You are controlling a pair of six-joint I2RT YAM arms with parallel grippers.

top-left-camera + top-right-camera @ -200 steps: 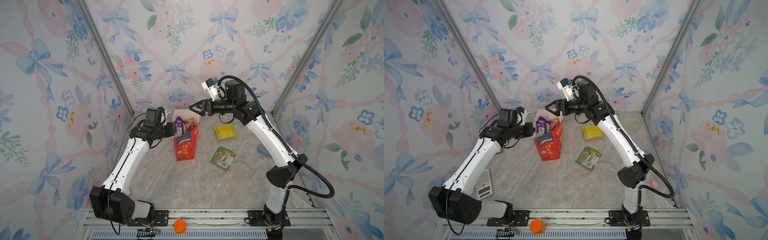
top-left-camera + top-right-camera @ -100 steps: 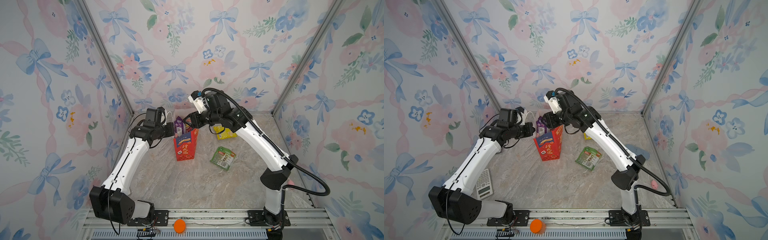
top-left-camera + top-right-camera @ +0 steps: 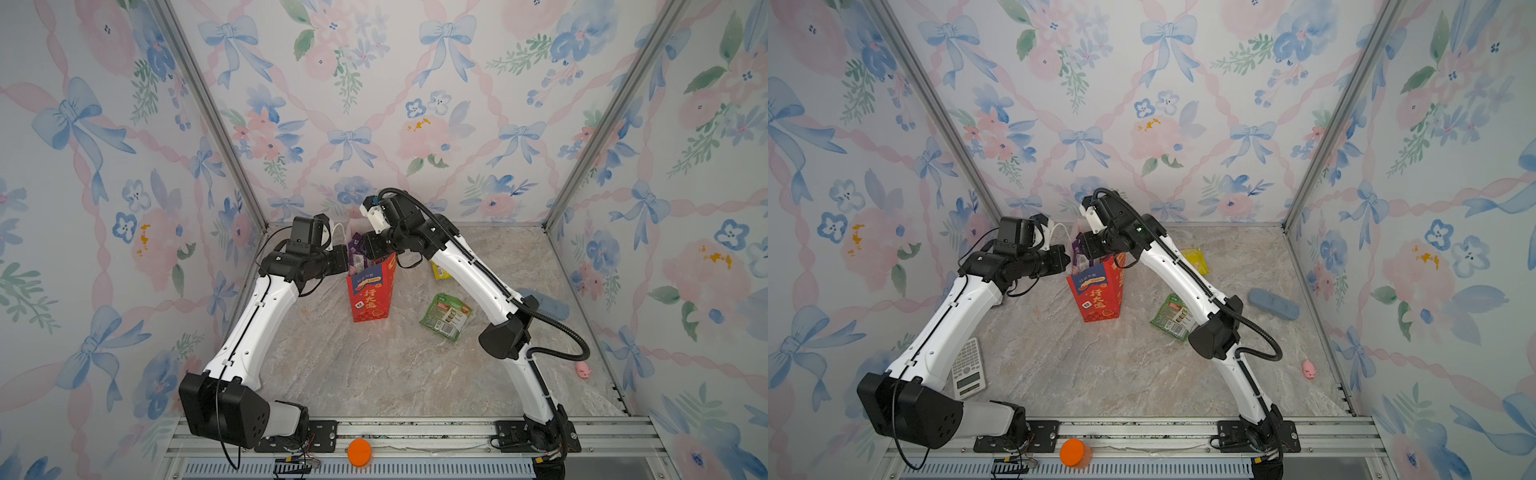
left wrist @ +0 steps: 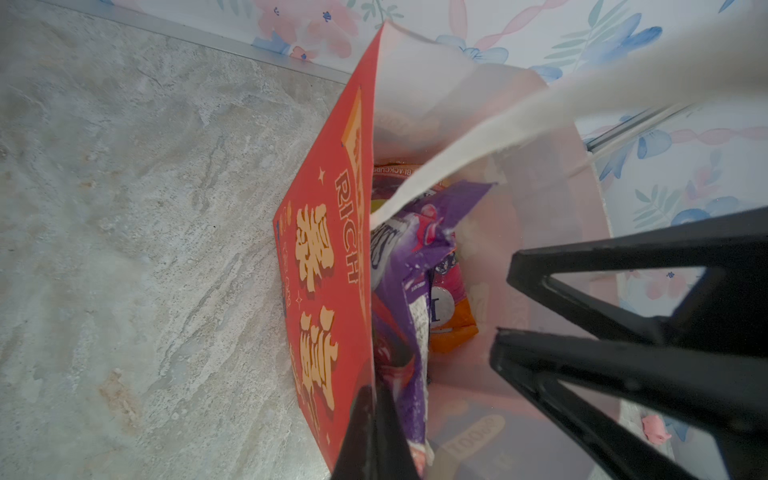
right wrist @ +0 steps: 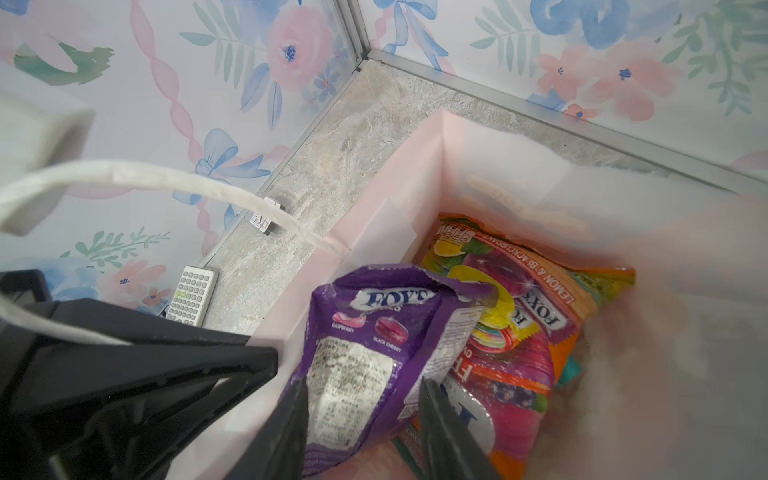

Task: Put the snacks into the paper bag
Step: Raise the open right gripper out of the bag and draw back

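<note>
The red paper bag [image 3: 370,295] [image 3: 1098,295] stands upright near the back wall. My left gripper [image 3: 348,257] [image 4: 372,415] is shut on the rim of its left wall [image 4: 328,270]. My right gripper [image 3: 363,249] [image 5: 361,384] is down in the bag's mouth, its fingers part open over a purple snack packet [image 5: 365,332] [image 4: 399,257] that pokes out of the top. An orange and magenta packet [image 5: 519,332] lies deeper inside. On the table to the right of the bag lie a green packet [image 3: 446,316] [image 3: 1173,318] and a yellow packet [image 3: 1196,259], half hidden by my right arm.
A calculator [image 3: 968,368] lies under my left arm by the left wall. A bluish-grey case [image 3: 1273,304] and a small pink pig [image 3: 1309,369] lie at the right. An orange cap [image 3: 359,452] sits on the front rail. The back wall is close behind the bag.
My right gripper has swung left and down from above the bag into its mouth, and its jaws have narrowed to part open over the purple packet. The left arm has held still.
</note>
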